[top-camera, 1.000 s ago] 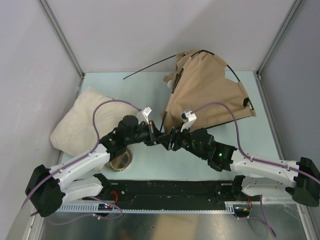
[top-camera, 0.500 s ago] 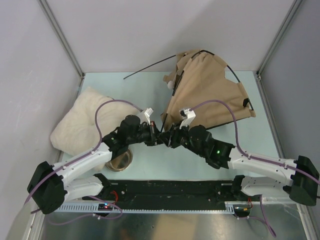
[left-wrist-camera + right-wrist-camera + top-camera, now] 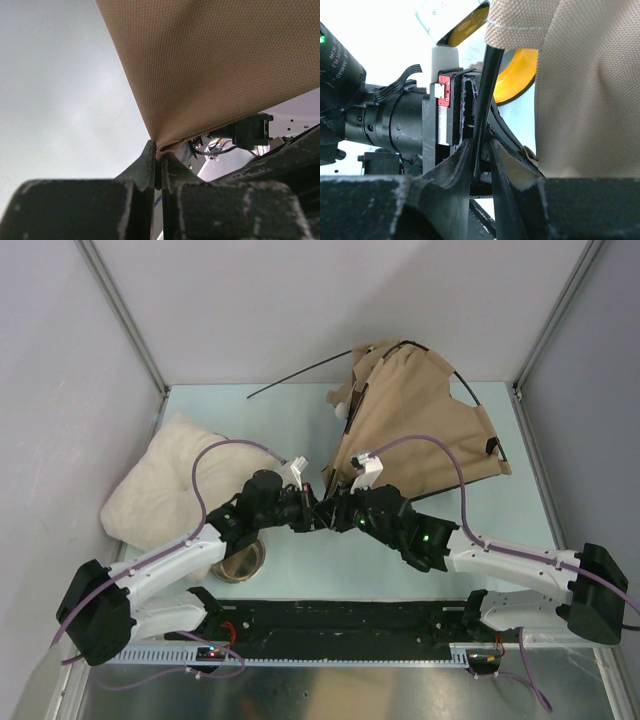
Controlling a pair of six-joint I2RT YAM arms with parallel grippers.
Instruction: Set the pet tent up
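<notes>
The tan pet tent (image 3: 415, 425) lies collapsed at the back right of the table, black poles (image 3: 300, 373) sticking out to the left. My left gripper (image 3: 312, 512) is shut on the tent's near fabric corner (image 3: 165, 145). My right gripper (image 3: 325, 515) meets it from the right, closing on a thin black pole (image 3: 485, 100) that comes out of the fabric hem (image 3: 520, 30). The left gripper's body (image 3: 395, 125) fills the right wrist view.
A cream fluffy pillow (image 3: 165, 485) lies at the left. The yellow bowl holder (image 3: 240, 560) sits under the left arm and shows behind the pole in the right wrist view (image 3: 517, 75). Grey walls enclose the table.
The right arm has pushed further left and forward, closing the gap to the left gripper. The tent's near corner has hardly moved. The left arm barely moved.
</notes>
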